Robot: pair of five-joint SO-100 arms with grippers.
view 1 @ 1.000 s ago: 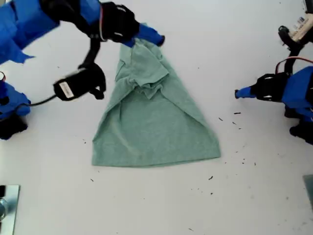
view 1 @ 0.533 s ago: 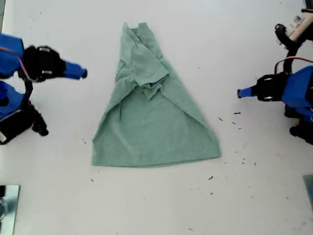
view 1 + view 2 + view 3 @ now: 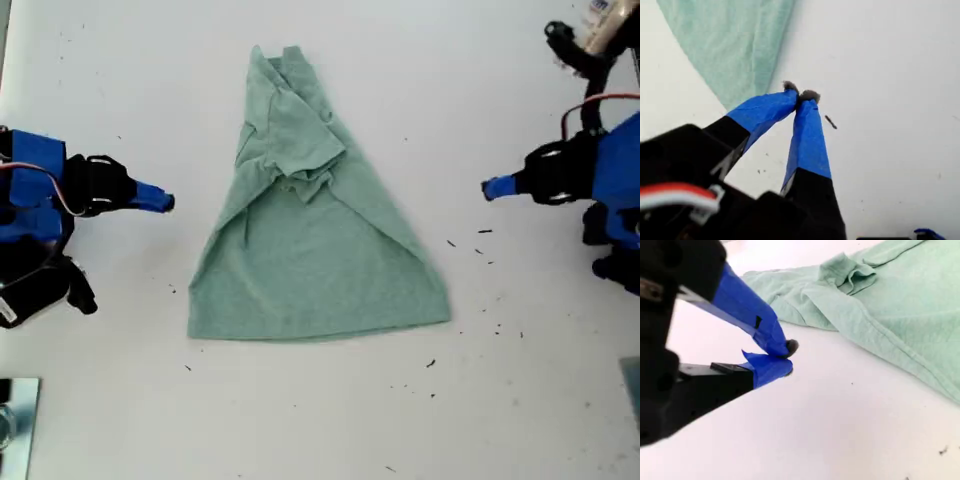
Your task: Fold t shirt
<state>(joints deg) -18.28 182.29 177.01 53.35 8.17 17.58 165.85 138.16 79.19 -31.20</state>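
Note:
The pale green t shirt (image 3: 310,260) lies on the white table, folded into a long triangle. Its narrow end is far from the camera and its wide hem is near. A folded sleeve rests on its upper half. My first gripper (image 3: 487,188) hovers at the exterior view's right, shut and holding nothing, clear of the cloth. In the first wrist view its tips (image 3: 801,94) meet beside a hem corner of the t shirt (image 3: 735,45). My second gripper (image 3: 168,203), shut and empty, sits off the shirt at the exterior view's left. Its tips (image 3: 788,360) point toward the t shirt (image 3: 900,305).
Small dark specks (image 3: 485,232) dot the table near the arm at the exterior view's right. A metal piece (image 3: 15,420) sits at the exterior view's lower left corner. Bare white table (image 3: 320,420) surrounds the shirt.
My second gripper has left the shirt's narrow far end and drawn back to the exterior view's left, then lower. The shirt lies still. The first arm has barely shifted.

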